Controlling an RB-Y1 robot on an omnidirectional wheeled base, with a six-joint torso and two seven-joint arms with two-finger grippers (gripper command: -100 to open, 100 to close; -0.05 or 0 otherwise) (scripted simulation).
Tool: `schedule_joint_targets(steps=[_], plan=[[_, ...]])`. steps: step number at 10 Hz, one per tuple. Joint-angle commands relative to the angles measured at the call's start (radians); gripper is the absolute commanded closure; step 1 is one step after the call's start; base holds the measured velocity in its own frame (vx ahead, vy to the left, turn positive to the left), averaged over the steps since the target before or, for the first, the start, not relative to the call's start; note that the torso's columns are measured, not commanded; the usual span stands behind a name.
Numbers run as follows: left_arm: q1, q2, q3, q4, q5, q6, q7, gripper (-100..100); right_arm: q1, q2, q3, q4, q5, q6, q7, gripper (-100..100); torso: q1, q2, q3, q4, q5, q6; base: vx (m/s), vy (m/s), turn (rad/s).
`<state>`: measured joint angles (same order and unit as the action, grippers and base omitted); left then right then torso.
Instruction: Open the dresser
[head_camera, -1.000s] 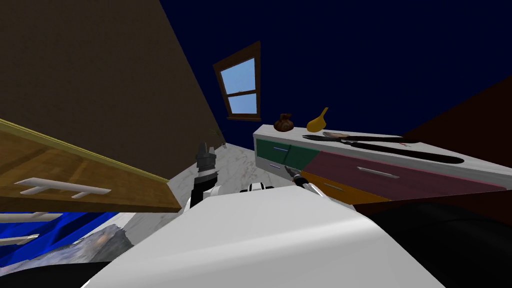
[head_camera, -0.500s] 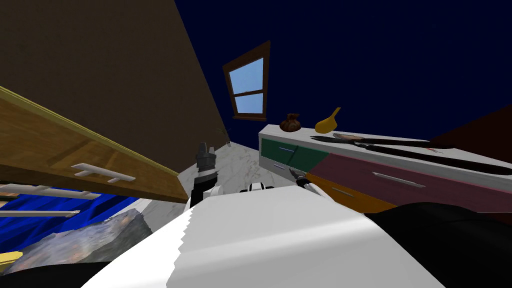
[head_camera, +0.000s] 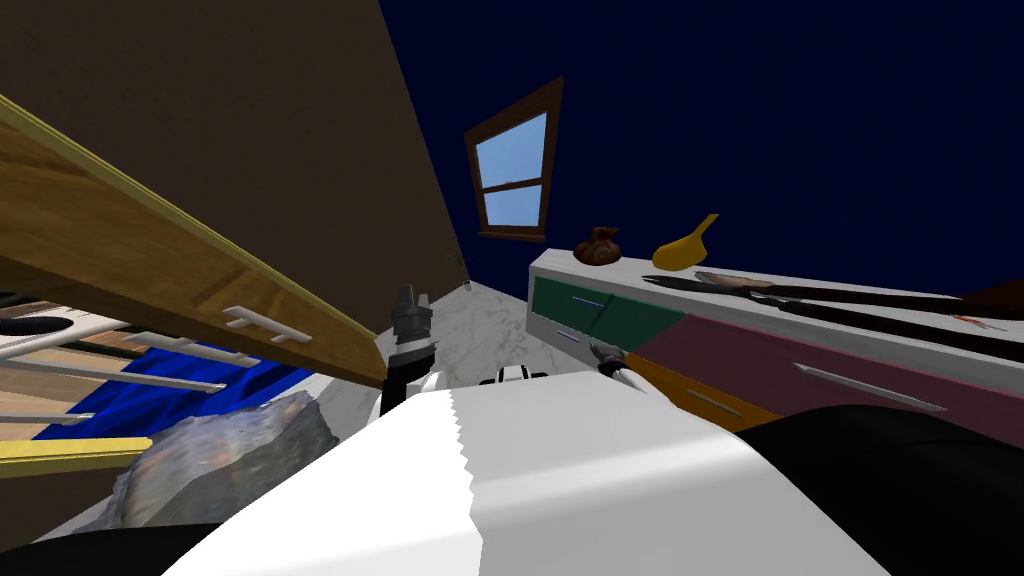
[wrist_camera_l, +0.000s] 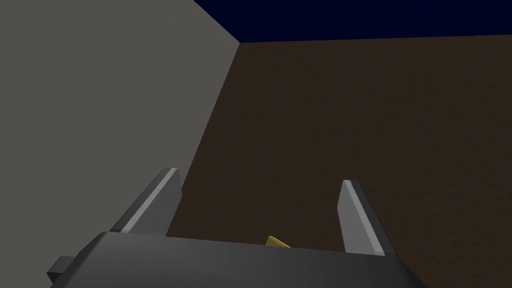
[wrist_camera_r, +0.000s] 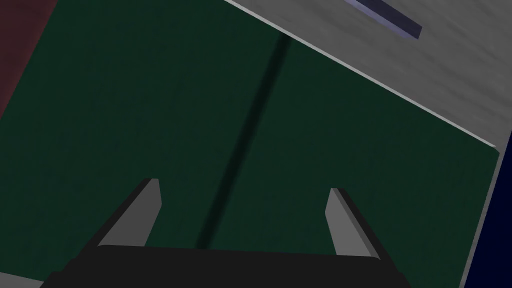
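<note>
The dresser (head_camera: 560, 268) stands ahead to the right, with a pale grey top and fronts in green (head_camera: 610, 312), maroon, orange and grey. My right gripper (head_camera: 600, 352) hangs just before its lower grey and green fronts, open and holding nothing. In the right wrist view, the right gripper (wrist_camera_r: 242, 192) faces the green front (wrist_camera_r: 325, 140), which has a dark seam; a bluish handle (wrist_camera_r: 387, 15) sits on the grey panel beyond. My left gripper (head_camera: 405, 300) points upward over the floor, and in its wrist view the left gripper (wrist_camera_l: 260, 180) is open and empty.
A wooden cabinet (head_camera: 150, 270) with white bar handles (head_camera: 265, 322) looms close on the left, above a blue front and a grey rock-like lump (head_camera: 230, 465). On the dresser top lie a brown pouch (head_camera: 597, 247), a yellow gourd (head_camera: 685, 248) and long dark tools.
My whole view has swung: the dresser and window sit further right, and the wooden cabinet on the left has risen and grown. The left arm keeps its pose; the right arm has moved a little.
</note>
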<state>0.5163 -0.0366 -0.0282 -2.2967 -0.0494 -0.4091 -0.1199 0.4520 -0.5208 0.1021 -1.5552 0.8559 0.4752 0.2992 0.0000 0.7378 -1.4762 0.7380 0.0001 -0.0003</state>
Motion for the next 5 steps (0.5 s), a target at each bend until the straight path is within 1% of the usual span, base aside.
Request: schedule_joint_targets(steps=[1, 2, 3, 4, 5], plan=[[0.000, 0.000, 0.000, 0.000, 0.000, 0.000, 0.000, 0, -0.023, -0.035, 0.011, 0.057, 0.047, 0.070, 0.017, -100, -0.001, 0.000, 0.000, 0.000, 0.000, 0.001, 0.008, 0.057, 0.207], [0.000, 0.000, 0.000, 0.000, 0.000, 0.000, 0.000, 0, -0.023, -0.035, 0.011, 0.057, 0.047, 0.076, 0.017, -100, 0.000, 0.000, 0.000, 0.000, 0.000, 0.000, 0.015, 0.044, 0.107], [0.000, 0.000, 0.000, 0.000, 0.000, 0.000, 0.000, 0, -0.033, -0.054, 0.018, 0.092, 0.081, 0.116, 0.024, -100, -0.001, 0.000, 0.000, 0.000, 0.000, 0.001, 0.013, 0.059, 0.212], [0.000, 0.000, 0.000, 0.000, 0.000, 0.000, 0.000, 0, -0.033, -0.054, 0.018, 0.092, 0.081, 0.116, 0.024, -100, 0.001, 0.000, 0.000, 0.000, 0.000, 0.000, 0.016, 0.049, 0.097], [0.000, 0.000, 0.000, 0.000, 0.000, 0.000, 0.000, 0, -0.044, -0.072, 0.024, 0.125, 0.113, 0.154, 0.032, -100, 0.000, 0.000, 0.000, 0.000, 0.000, 0.001, 0.026, 0.058, 0.205]])
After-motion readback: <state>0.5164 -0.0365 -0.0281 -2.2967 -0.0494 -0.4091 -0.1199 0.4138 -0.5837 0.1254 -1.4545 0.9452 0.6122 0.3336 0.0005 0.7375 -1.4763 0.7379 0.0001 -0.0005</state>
